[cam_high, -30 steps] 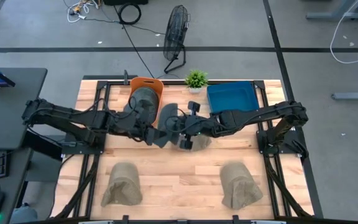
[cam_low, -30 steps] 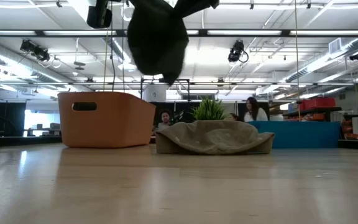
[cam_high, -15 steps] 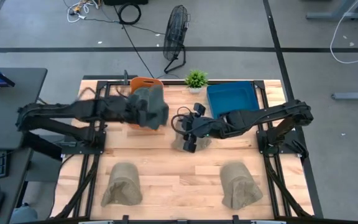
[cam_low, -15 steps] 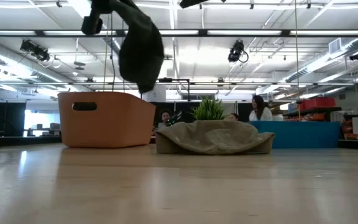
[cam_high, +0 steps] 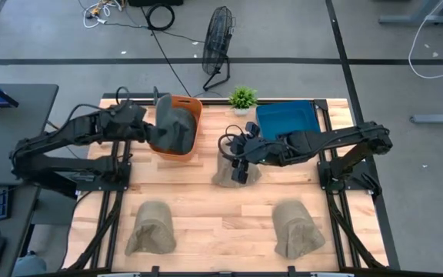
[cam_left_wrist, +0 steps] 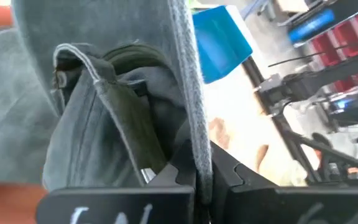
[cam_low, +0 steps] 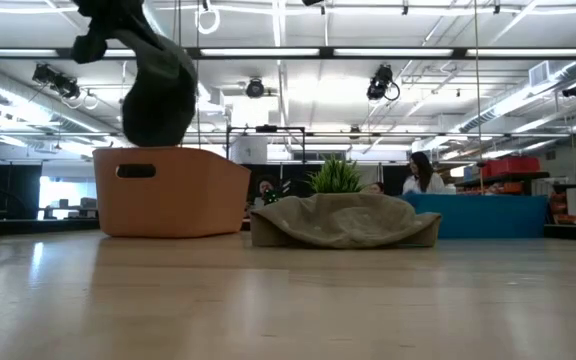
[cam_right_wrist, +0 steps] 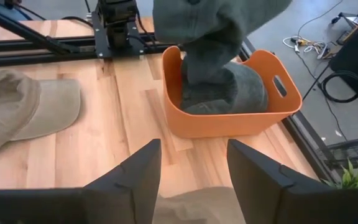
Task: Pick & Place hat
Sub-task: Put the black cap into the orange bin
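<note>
A dark grey hat [cam_high: 174,127] hangs over the orange bin [cam_high: 193,108] at the table's far left, with my left gripper [cam_high: 152,123] shut on it. In the low view the grey hat [cam_low: 155,95] reaches down to about the rim of the bin [cam_low: 173,190]. Another grey hat [cam_right_wrist: 232,93] lies inside the bin [cam_right_wrist: 229,124]. My right gripper [cam_right_wrist: 191,180] stands open at mid-table, high above a tan hat [cam_high: 233,173] that lies flat on the wood; it does not touch that hat. My left gripper pinches an edge of the grey hat's cloth [cam_left_wrist: 196,146] between its two fingers. The arm reaches in from the table's left side. The hat hangs slack below the fingers, clear of the table, with its lower end [cam_right_wrist: 204,68] over the bin's opening.
Two more tan hats [cam_high: 151,228] [cam_high: 296,228] lie near the front edge. A blue tray [cam_high: 287,119] and a small plant [cam_high: 242,98] stand at the far side, right of the bin. Bare wood lies between the hats.
My left gripper has carried the grey hat from mid-table toward the table's left and far edge. The hat hung beside my right gripper over the tan hat; now it hangs above the orange bin. My right gripper has stayed over the tan hat.
</note>
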